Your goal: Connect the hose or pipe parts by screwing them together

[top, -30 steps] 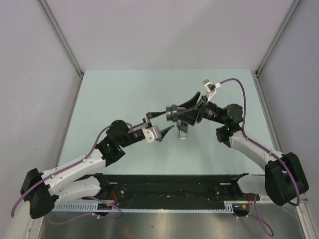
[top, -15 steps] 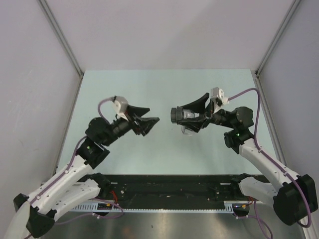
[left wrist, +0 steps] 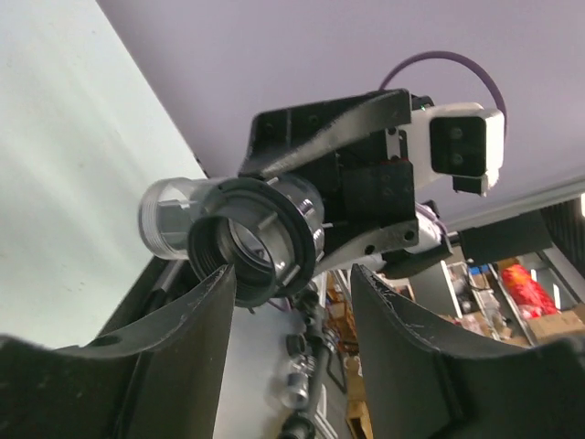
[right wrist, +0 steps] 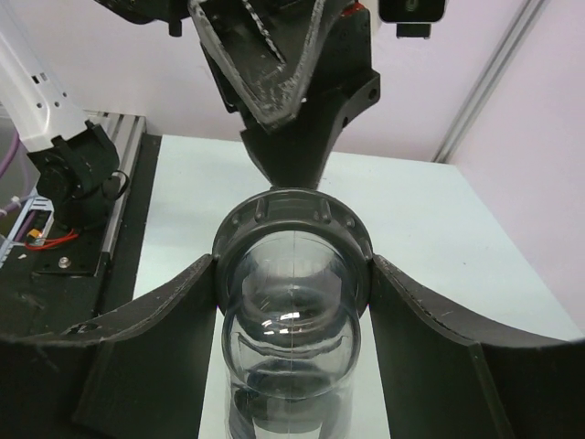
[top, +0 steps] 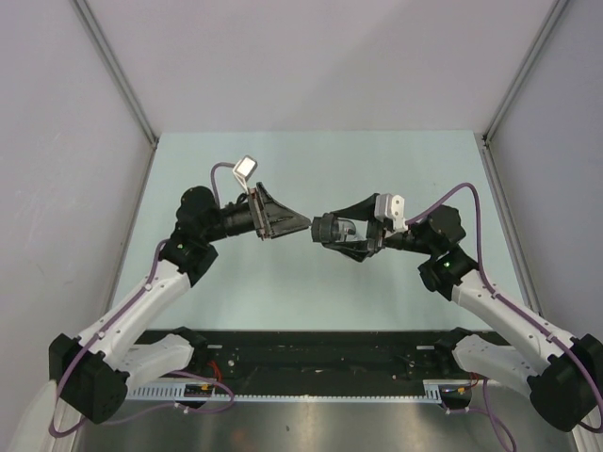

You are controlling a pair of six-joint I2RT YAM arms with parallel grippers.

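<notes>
Fitting (right wrist: pixel 291 219) sits clamped in right pincer (top: pixel 327 233); left pincer (top: pixel 301 226), parted, empty, faces it over table (top: pixel 236 282).

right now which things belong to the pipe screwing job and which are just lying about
Job: clear plastic pipe fitting with dark threaded ring, clamped in right gripper; open left gripper.
Just there: pale green table, black rail along near edge.

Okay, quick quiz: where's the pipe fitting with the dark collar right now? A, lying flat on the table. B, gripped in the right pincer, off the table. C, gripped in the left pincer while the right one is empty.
B: the right pincer clasps the pipe fitting from both sides, held above the table, while the left pincer stands open, facing its dark collar.
</notes>
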